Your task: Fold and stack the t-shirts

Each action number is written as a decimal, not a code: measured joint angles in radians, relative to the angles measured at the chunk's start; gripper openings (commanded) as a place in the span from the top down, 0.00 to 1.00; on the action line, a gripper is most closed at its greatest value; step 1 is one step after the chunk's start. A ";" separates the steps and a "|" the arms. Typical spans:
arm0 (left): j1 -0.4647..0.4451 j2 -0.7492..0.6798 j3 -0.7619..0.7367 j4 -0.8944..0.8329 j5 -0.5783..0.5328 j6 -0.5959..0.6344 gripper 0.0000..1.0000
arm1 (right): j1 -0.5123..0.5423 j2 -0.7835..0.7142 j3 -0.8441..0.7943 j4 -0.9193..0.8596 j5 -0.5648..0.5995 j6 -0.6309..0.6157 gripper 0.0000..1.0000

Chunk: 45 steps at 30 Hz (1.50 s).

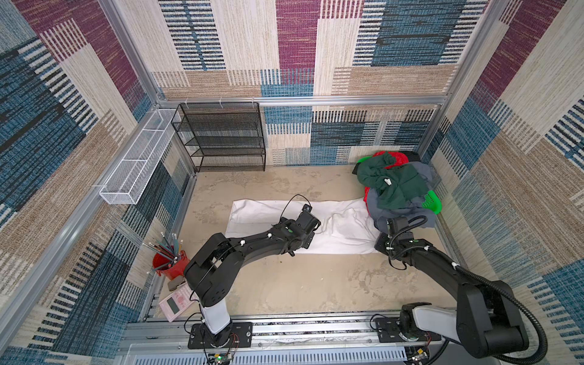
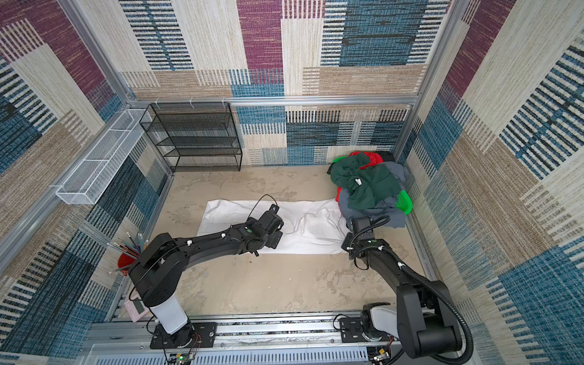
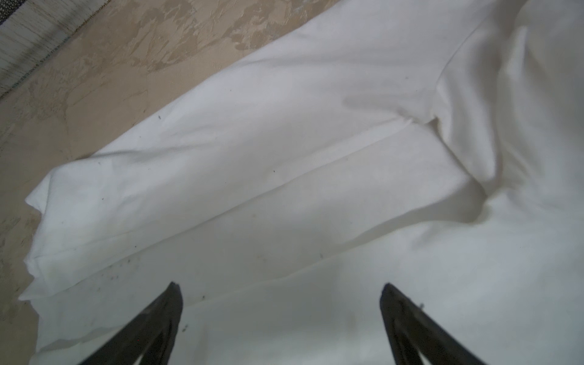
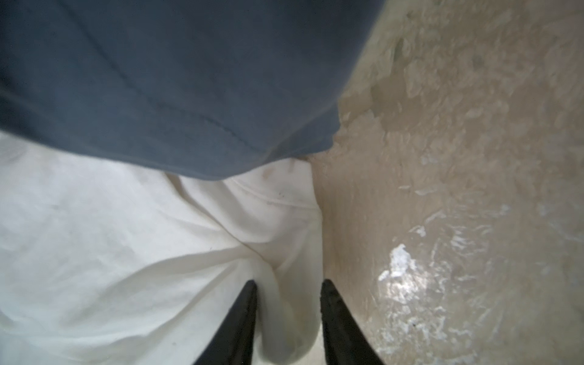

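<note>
Fingers of left gripper spread over white cloth t-shirt; right gripper straddles its right edge, perhaps pinching, I cannot tell.

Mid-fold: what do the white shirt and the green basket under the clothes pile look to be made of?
White shirt: soft matte knit cloth, probably cotton; it creases and drapes flat. Green basket: likely moulded plastic, slightly glossy; its wall is stiff and perforated.

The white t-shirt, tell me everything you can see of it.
The white t-shirt is soft cloth with dark specks, folded into a long layered strip lying flat on the table, humped near one end. That end slips under the grey-blue shirt. The open left gripper is above it; the right gripper straddles its edge, grip unclear.
</note>
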State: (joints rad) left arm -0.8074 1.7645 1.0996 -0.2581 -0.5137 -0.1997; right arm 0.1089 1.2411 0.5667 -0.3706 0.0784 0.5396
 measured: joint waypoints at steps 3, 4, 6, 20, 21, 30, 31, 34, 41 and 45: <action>0.037 -0.028 -0.020 -0.009 -0.006 -0.012 0.02 | -0.001 -0.003 0.031 -0.029 0.001 -0.011 0.39; 0.056 -0.040 -0.030 -0.011 -0.006 -0.014 0.02 | -0.001 -0.016 0.048 -0.044 0.000 -0.018 0.33; 0.101 -0.060 -0.050 -0.011 -0.003 -0.024 0.02 | -0.001 -0.063 0.071 -0.061 0.000 -0.022 0.23; 0.325 -0.149 -0.130 -0.043 0.058 -0.063 0.02 | 0.091 -0.092 0.130 -0.046 -0.105 -0.016 0.01; 0.322 -0.149 -0.134 -0.045 0.063 -0.064 0.02 | 0.108 -0.062 0.138 -0.037 -0.105 -0.016 0.01; 0.326 -0.130 -0.166 -0.055 0.127 -0.089 0.02 | 0.164 0.212 0.206 0.040 -0.114 -0.085 0.22; 0.326 -0.127 -0.167 -0.058 0.130 -0.089 0.02 | 0.170 0.241 0.218 0.040 -0.111 -0.089 0.25; 0.325 -0.119 -0.167 -0.062 0.140 -0.094 0.02 | 0.198 0.319 0.253 0.047 -0.108 -0.104 0.28; 0.325 -0.118 -0.192 -0.073 0.155 -0.106 0.02 | 0.231 0.494 0.375 0.119 -0.067 -0.141 0.30; 0.325 -0.140 -0.219 -0.077 0.183 -0.123 0.02 | 0.230 0.571 0.443 0.179 -0.066 -0.155 0.30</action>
State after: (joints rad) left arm -0.4828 1.6245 0.8810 -0.3351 -0.3305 -0.3225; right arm 0.3389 1.8126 1.0092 -0.1921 0.0128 0.3843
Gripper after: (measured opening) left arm 0.982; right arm 0.699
